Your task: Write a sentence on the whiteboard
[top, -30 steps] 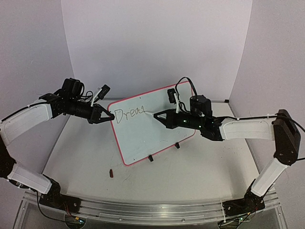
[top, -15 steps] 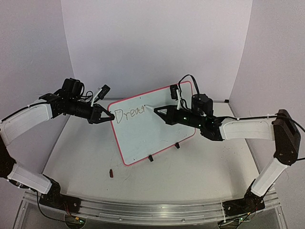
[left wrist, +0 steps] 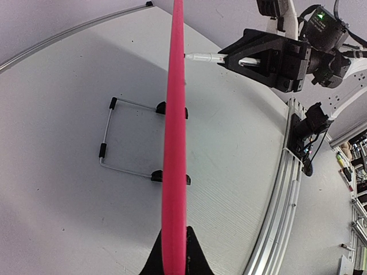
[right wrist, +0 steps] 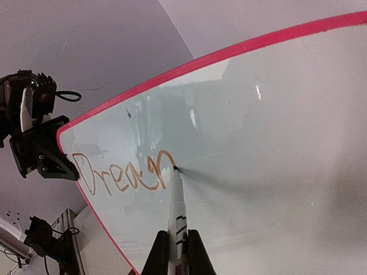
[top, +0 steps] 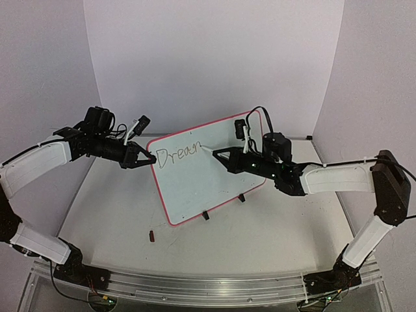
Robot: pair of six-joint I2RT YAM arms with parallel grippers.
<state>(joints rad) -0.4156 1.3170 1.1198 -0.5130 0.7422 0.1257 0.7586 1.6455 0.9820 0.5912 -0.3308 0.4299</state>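
Two tools meet at the propped whiteboard (top: 208,185).
It stands tilted mid-tabletop (top: 273,221), long side running from near left to far right. The left tool (top: 152,158) pinches its left red edge. The right tool (top: 218,153) grips a marker (right wrist: 175,200) pointing left, tip touching the sentence (right wrist: 123,172), which reads "Drean". A dark red piece (top: 152,236) lies in front.

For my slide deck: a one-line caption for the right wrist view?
Right gripper holds a marker against the red-framed whiteboard, the unfinished sentence reading "Drean".
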